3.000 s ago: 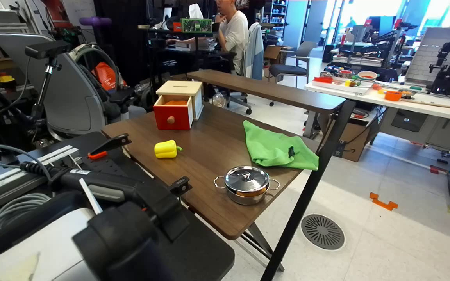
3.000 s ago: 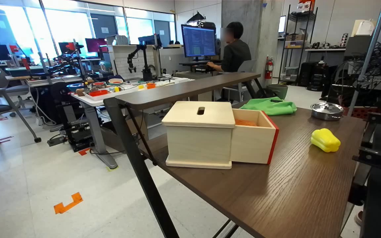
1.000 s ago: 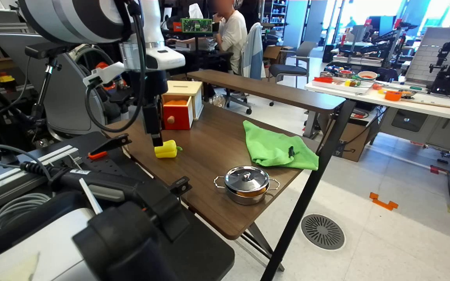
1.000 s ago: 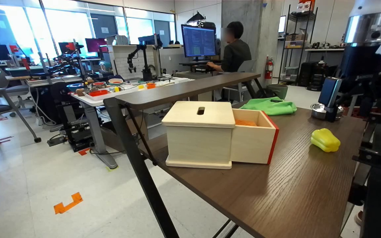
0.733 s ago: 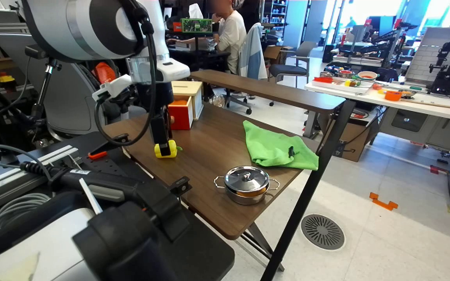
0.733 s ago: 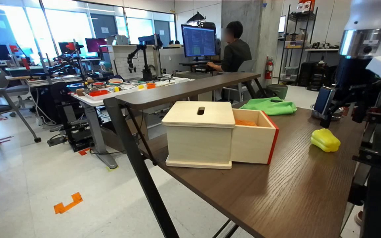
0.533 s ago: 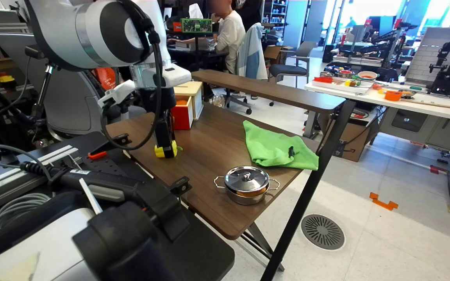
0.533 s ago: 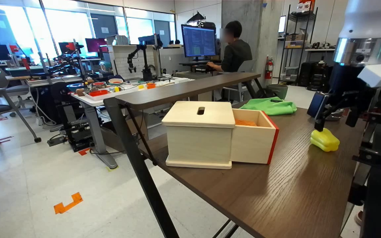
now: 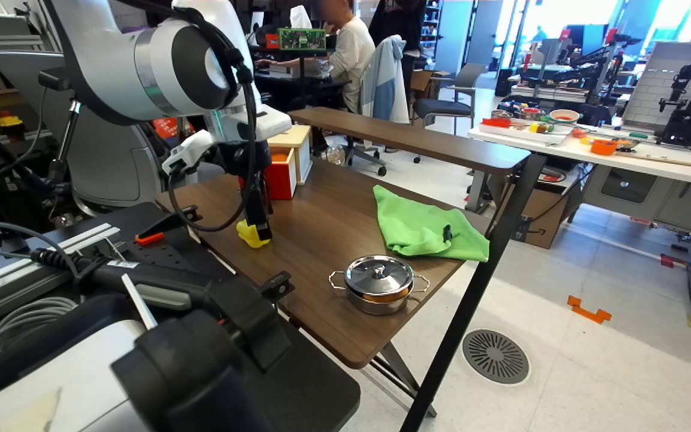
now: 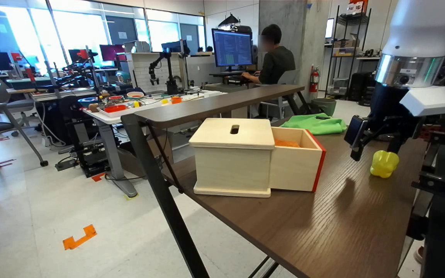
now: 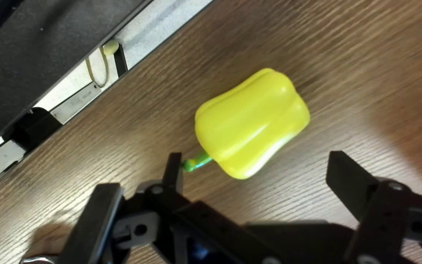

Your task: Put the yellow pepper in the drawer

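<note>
The yellow pepper (image 9: 251, 236) lies on its side on the brown table; it also shows in an exterior view (image 10: 384, 164) and in the wrist view (image 11: 251, 123). Its green stem (image 11: 198, 161) points at one finger, touching or nearly so. My gripper (image 11: 258, 159) is open and empty, low over the table, its fingers wide apart around the stem end; the pepper's body lies mostly beyond the fingertips. The drawer (image 10: 296, 168) stands pulled out from its cream wooden unit (image 10: 232, 170). Its red front (image 9: 281, 180) is partly behind the arm. Something orange (image 10: 287, 143) is inside.
A steel pot (image 9: 379, 285) with a lid stands near the table's (image 9: 321, 234) corner. A green cloth (image 9: 423, 231) lies beside it. A raised shelf (image 9: 405, 138) runs along the table's far side. A black bracket (image 9: 276, 287) sits by the table edge.
The arm came into view and my gripper moved down to the pepper, staying open. In the last half second the pepper turned and shifted slightly. The drawer, cloth and pot have not moved.
</note>
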You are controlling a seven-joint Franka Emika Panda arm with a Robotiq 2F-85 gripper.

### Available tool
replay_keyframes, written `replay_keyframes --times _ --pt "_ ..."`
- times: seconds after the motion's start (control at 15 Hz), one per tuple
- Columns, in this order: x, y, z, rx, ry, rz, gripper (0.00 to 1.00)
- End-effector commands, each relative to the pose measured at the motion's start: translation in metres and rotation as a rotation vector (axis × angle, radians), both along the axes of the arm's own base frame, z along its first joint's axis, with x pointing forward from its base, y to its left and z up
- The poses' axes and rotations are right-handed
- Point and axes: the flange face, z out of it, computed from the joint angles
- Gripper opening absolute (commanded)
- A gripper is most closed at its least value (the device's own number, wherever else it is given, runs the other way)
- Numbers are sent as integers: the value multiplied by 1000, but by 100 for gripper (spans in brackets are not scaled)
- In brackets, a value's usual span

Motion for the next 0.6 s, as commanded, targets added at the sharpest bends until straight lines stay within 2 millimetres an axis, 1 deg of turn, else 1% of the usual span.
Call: replay_keyframes --times 0.0,0.07,0.13,0.2,0.27,0.33,0.53 --pt "2 5 -10 3 -9 1 100" --pt "1 6 -12 5 -3 4 100" --pt "-1 6 -12 2 5 10 75" --pt "-1 6 -13 2 5 11 72" --pt "-2 6 -12 3 9 9 66" --pt "-2 5 -13 7 11 6 56" --pt "-1 4 -13 8 15 0 34"
